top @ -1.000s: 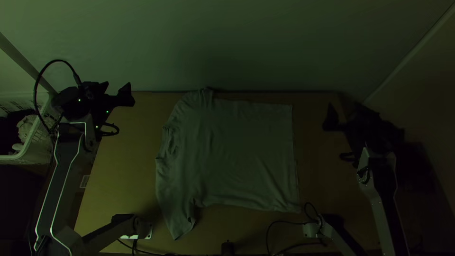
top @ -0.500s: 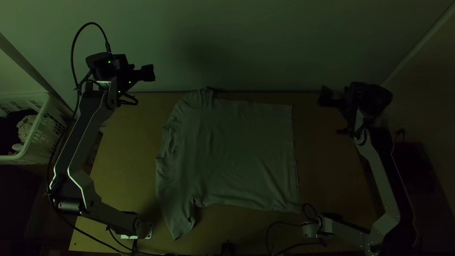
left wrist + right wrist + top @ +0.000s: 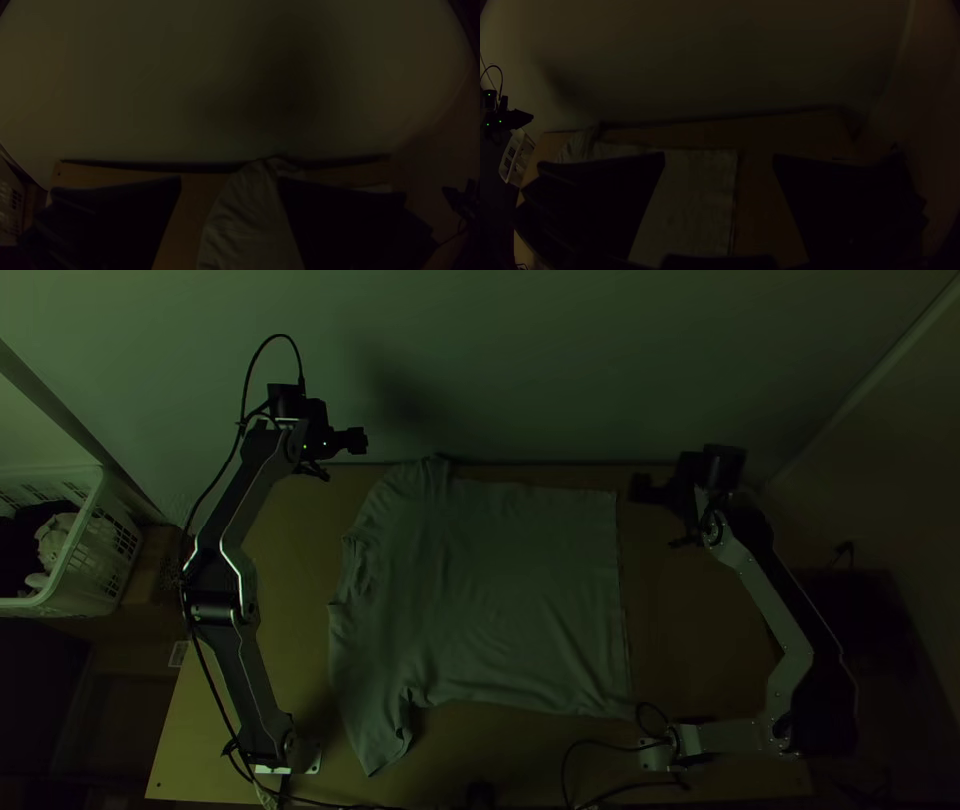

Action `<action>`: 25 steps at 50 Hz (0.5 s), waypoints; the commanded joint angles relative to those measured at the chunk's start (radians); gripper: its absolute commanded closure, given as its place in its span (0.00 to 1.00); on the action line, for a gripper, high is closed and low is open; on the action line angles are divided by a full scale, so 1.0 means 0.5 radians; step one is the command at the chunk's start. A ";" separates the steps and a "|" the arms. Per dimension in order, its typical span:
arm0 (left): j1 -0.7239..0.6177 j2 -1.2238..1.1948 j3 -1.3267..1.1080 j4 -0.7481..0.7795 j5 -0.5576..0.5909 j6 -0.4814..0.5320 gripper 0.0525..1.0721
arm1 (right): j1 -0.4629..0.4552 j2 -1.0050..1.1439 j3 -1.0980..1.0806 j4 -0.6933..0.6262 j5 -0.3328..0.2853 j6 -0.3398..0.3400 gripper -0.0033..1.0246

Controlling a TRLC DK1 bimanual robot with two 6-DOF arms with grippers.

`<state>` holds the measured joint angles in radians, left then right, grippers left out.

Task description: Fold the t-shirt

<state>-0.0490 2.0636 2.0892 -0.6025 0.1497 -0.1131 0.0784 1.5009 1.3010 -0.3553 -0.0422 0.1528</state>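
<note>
Top view shows t-shirt collar (image 3: 357,570); right wrist view, hem (image 3: 731,200).

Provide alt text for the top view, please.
A T-shirt lies spread on a wooden table, collar toward the left, while the left gripper and right gripper hover near the table's far edge. A white plastic basket stands at left.

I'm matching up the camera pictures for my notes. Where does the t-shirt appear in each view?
Top view: the t-shirt lies spread mid-table, collar towards the picture's left.
Left wrist view: its far shoulder and sleeve, between the left jaws and partly behind them.
Right wrist view: its hem side, likewise between the right jaws.
Shared landmark: the table's far edge.
</note>
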 commanded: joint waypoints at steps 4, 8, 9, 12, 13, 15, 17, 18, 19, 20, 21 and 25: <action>-0.028 0.177 0.144 -0.056 0.026 -0.047 0.20 | 0.012 0.161 0.190 -0.130 0.008 0.167 0.04; -0.037 0.272 0.212 -0.083 -0.002 -0.047 0.20 | 0.006 0.226 0.248 -0.207 0.008 0.179 0.04; -0.043 0.300 0.233 -0.083 -0.008 -0.047 0.20 | 0.003 0.241 0.263 -0.222 0.005 0.179 0.04; -0.049 0.352 0.258 -0.074 -0.011 -0.038 0.20 | -0.003 0.290 0.288 -0.228 -0.002 0.185 0.04; -0.052 0.377 0.273 -0.077 -0.017 -0.038 0.20 | -0.006 0.308 0.300 -0.231 -0.002 0.185 0.04; -0.061 0.413 0.304 -0.080 -0.026 -0.035 0.20 | -0.013 0.342 0.334 -0.265 -0.002 0.185 0.04; -0.071 0.441 0.310 -0.074 -0.036 -0.019 0.20 | -0.016 0.373 0.355 -0.277 -0.002 0.185 0.04; -0.077 0.459 0.319 -0.074 -0.039 -0.004 0.20 | -0.019 0.388 0.365 -0.280 -0.005 0.188 0.04; -0.083 0.475 0.329 -0.071 -0.057 0.002 0.20 | -0.019 0.401 0.377 -0.293 -0.005 0.191 0.04; -0.092 0.490 0.338 -0.071 -0.075 0.011 0.20 | -0.019 0.416 0.395 -0.311 -0.005 0.188 0.04; -0.098 0.505 0.341 -0.068 -0.079 0.021 0.20 | -0.022 0.431 0.417 -0.332 -0.005 0.188 0.04; -0.120 0.551 0.347 -0.041 -0.128 0.064 0.20 | -0.025 0.471 0.484 -0.378 -0.005 0.185 0.04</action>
<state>-0.0902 2.3009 2.2292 -0.6338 0.1112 -0.1070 0.0750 1.7004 1.4899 -0.5198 -0.0422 0.2287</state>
